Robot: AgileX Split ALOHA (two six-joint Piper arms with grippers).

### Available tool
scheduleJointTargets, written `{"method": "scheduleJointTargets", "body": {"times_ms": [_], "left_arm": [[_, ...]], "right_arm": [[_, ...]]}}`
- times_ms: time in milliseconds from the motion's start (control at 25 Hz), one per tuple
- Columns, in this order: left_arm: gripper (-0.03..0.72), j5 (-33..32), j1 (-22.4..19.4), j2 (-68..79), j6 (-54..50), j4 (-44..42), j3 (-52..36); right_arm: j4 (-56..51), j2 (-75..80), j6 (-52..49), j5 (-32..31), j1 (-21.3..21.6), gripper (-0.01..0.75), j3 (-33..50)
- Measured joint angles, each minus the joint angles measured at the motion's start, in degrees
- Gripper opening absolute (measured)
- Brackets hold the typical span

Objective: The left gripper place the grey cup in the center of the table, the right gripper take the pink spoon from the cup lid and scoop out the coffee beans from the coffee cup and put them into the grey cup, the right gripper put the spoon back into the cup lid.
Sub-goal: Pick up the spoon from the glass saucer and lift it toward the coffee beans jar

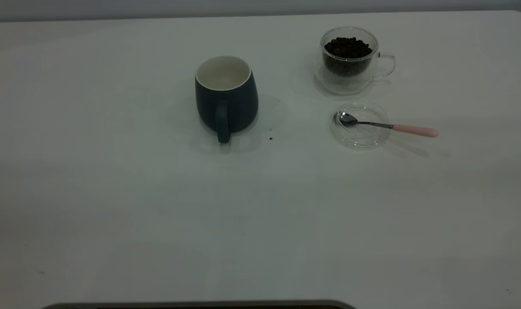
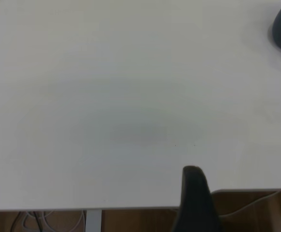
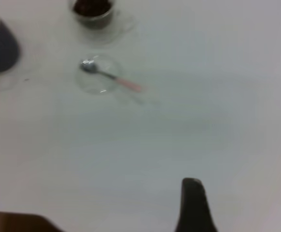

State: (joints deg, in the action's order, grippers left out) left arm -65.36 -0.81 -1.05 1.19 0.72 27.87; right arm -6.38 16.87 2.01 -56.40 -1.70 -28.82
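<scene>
Dark grey ceramic cup [image 1: 226,96] with white interior stands upright near the middle of the white table [image 1: 114,193], handle toward the exterior camera, nobody holding it. Clear glass coffee cup [image 1: 349,60] full of dark coffee beans [image 1: 347,47] sits well to its right. Just in front of that cup, a clear round cup lid [image 1: 360,125] carries the pink-handled metal spoon [image 1: 387,125]: bowl inside the lid, pink handle overhanging the rim.

Neither arm shows in the exterior view. Each wrist view shows only one dark finger of its own claw, left [image 2: 194,198] and right [image 3: 193,205]; spread or pressed together, cannot tell.

Judged: spoon light, stiff, thin; the overhanging pink handle is the place to pinch. The metal neck looks slippery, and the lid may skate.
</scene>
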Motion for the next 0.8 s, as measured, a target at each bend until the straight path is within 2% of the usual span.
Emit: {"method": "scheduleJointTargets", "body": {"times_ms": [80, 400, 680, 800], "left_arm": [[0.565, 0.0, 0.0, 0.0, 0.0, 0.0, 0.0], [0.565, 0.0, 0.0, 0.0, 0.0, 0.0, 0.0], [0.565, 0.0, 0.0, 0.0, 0.0, 0.0, 0.0], [0.565, 0.0, 0.0, 0.0, 0.0, 0.0, 0.0]], "right_arm": [[-3.5, 6.1, 1.1, 4.1, 0.0, 0.591, 0.0], [-14.9, 29.7, 10.6, 22.9, 0.0, 0.587, 0.0], [-27.2, 46.2, 25.8, 33.5, 0.0, 0.587, -0.3], [-32.3, 53.5, 28.9, 38.0, 0.0, 0.587, -0.5]]}}
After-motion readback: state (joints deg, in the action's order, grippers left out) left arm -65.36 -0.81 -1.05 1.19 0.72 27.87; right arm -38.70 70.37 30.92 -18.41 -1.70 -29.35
